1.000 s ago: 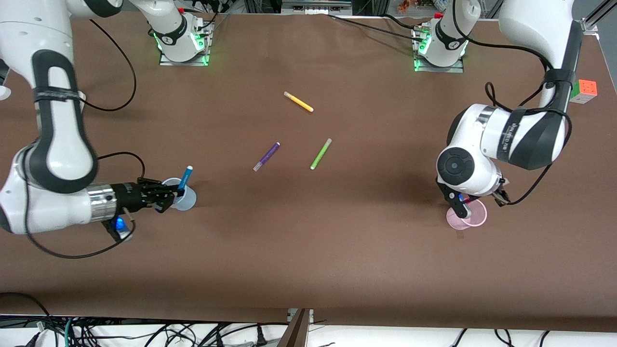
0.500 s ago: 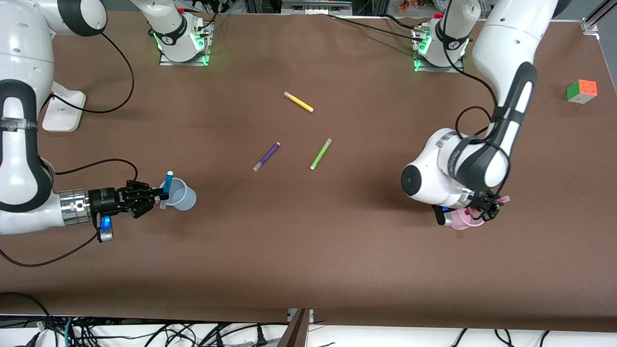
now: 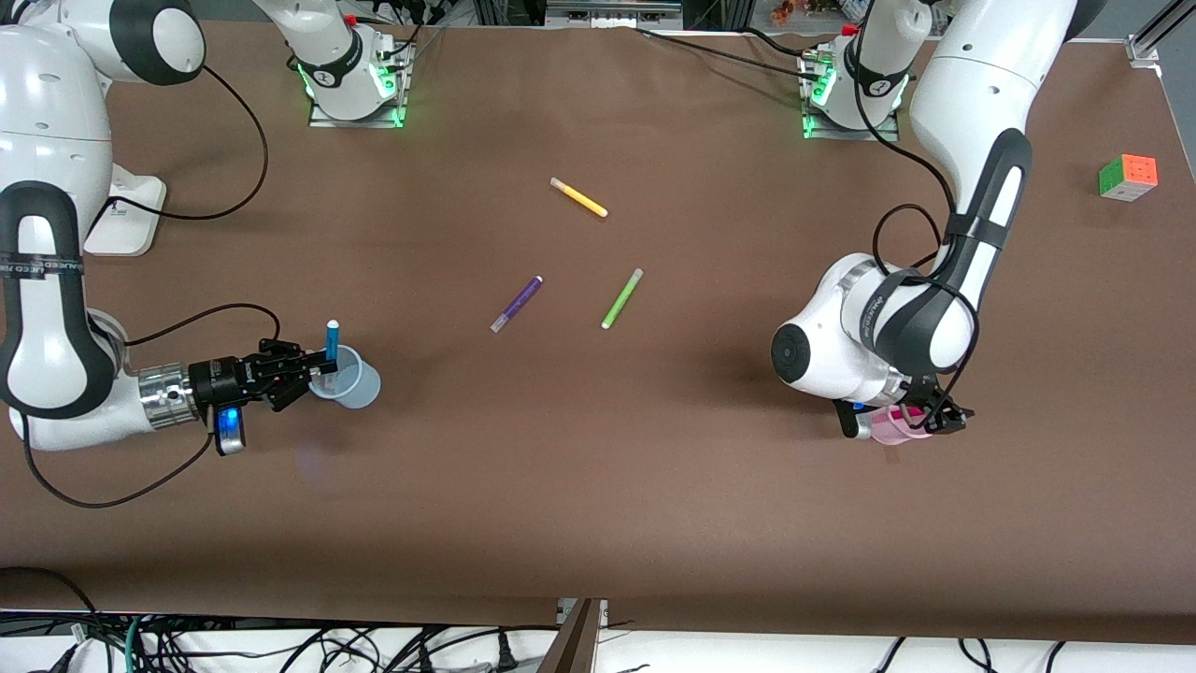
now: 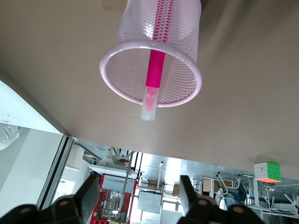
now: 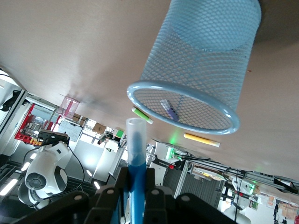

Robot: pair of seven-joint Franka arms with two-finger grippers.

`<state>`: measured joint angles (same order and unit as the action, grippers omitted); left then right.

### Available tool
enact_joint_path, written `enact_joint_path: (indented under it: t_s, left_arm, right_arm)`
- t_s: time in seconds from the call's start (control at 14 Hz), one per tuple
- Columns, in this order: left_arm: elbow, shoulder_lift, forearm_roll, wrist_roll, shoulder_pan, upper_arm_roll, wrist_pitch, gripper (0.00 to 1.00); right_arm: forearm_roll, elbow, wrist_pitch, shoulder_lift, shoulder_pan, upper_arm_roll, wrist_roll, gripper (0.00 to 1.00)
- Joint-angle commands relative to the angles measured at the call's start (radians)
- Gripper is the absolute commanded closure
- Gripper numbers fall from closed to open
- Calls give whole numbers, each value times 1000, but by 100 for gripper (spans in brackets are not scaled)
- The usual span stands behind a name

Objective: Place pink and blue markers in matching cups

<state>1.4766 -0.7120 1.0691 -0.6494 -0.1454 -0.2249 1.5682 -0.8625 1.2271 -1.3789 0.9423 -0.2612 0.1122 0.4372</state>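
Right pincer (image 3: 313, 372) is clenched on the blue marker (image 3: 331, 338), holding it upright at the rim of the blue cup (image 3: 350, 378), on the cup's side toward the right arm's end of the surface (image 3: 598, 486). In the right wrist view the blue marker (image 5: 136, 154) runs straight up out of the fingers (image 5: 108, 198), its pale cap just short of the blue cup's (image 5: 201, 70) rim; whether the marker's lower end is already inside the cup cannot be told.

Left pincer (image 3: 920, 419) hangs low just beside the pink cup (image 3: 892, 425), which the wrist partly hides in the front view. In the left wrist view its fingers (image 4: 91, 191) are spread apart and released, with nothing between them. The pink marker (image 4: 154, 79) stands inside the pink cup (image 4: 154, 51), leaning on the rim with its pale cap poking out over the edge toward the left pincer (image 4: 139, 193), well clear of the fingers.

Near the middle of the surface lie a yellow marker (image 3: 578, 197), a purple marker (image 3: 517, 303) and a green marker (image 3: 621, 298), each apart from the others. A colour cube (image 3: 1128, 177) sits toward the left arm's end.
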Motion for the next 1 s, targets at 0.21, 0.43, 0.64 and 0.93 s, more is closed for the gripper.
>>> enact_joint_path:
  t_s: [0.21,0.43,0.64,0.93]
  left_arm:
    - [-16,81,-367,14,50,15,-19,0]
    - [-21,109,-607,65,162,13,-17,0]
    - [-19,158,-782,67,225,13,-80,0]
    - [-19,253,-992,71,263,16,-281,0]
  right_arm:
    - [-24,9,15,27,-15,9,-8,100]
    - [-26,9,15,35,-21,9,-8,41]
    - [-24,6,18,32,-32,10,-5,25]
    - [74,-83,66,-26,-20,12,5,10]
